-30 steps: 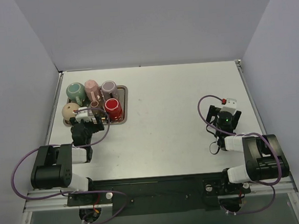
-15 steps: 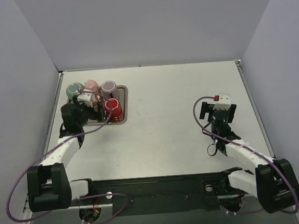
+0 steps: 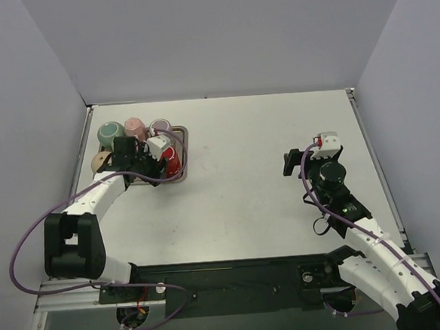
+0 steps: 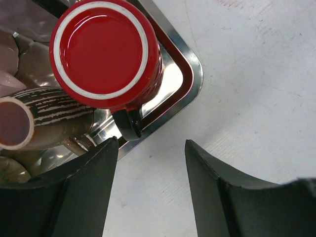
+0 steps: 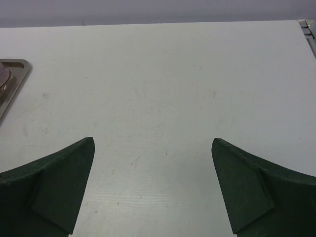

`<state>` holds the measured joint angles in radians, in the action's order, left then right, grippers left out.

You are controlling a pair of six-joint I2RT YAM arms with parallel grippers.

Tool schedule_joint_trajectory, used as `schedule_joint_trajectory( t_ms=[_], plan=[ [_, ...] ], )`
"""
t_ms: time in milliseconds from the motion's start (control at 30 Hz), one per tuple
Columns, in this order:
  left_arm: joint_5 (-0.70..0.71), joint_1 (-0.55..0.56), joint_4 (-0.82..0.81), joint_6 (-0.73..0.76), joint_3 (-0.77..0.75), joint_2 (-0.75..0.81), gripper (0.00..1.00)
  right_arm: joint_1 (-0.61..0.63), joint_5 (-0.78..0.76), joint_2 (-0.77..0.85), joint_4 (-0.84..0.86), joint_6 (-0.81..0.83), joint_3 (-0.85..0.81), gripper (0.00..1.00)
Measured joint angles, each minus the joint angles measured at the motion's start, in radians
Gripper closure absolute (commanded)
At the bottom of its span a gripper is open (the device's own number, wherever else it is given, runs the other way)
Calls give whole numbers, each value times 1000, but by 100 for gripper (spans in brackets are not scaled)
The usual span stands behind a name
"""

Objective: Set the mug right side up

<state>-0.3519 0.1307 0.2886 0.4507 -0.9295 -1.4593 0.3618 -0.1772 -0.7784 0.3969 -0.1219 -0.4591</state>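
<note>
A red mug [image 4: 101, 52] stands upside down in the near right corner of a metal tray [image 4: 195, 74], its white-ringed base up and its dark handle [image 4: 129, 123] toward my left gripper. In the top view the red mug [image 3: 171, 162] is partly hidden by the left arm. My left gripper [image 4: 150, 143] is open and empty, its fingertips just short of the handle at the tray's corner; in the top view it [image 3: 150, 164] hovers over the tray. My right gripper [image 5: 153, 140] is open and empty above bare table, far right of the tray [image 3: 314, 157].
The tray also holds a green mug [image 3: 110, 132], a pink mug [image 3: 134, 126], a purple mug [image 3: 159, 127], a beige mug [image 3: 99, 162] and a brown striped mug [image 4: 49, 118] lying beside the red one. The tray's corner [image 5: 12, 79] shows at the right wrist view's left edge.
My left arm has reached forward and swung right, from the tray's near left edge to the red mug. My right arm has stretched forward and its gripper has turned toward the tray.
</note>
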Motion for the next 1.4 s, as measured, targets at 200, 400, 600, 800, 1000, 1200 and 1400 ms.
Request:
schedule_joint_trajectory(
  t_ms=[200,400,600,800,1000,1200,1400],
  plan=[
    [33,-5,-26,10,0,-60,47,12,11,28,-58,-5,8,0],
    [88,-8,-108,-2,-16,-159,50,16,45,28,-124,-5,5,0],
    [96,-7,-152,-5,-16,-203,60,34,84,27,-166,-3,-14,0],
    [89,-10,-178,-27,-24,-230,100,53,97,28,-196,0,-35,0],
    [28,-12,-51,-108,-70,-199,100,91,88,20,-275,-25,-118,0],
    [-181,18,186,-309,-285,-86,100,208,145,-91,-252,-195,-254,0],
    [-437,50,169,-579,-440,58,100,461,174,-258,-109,-337,-374,5]
  ],
)
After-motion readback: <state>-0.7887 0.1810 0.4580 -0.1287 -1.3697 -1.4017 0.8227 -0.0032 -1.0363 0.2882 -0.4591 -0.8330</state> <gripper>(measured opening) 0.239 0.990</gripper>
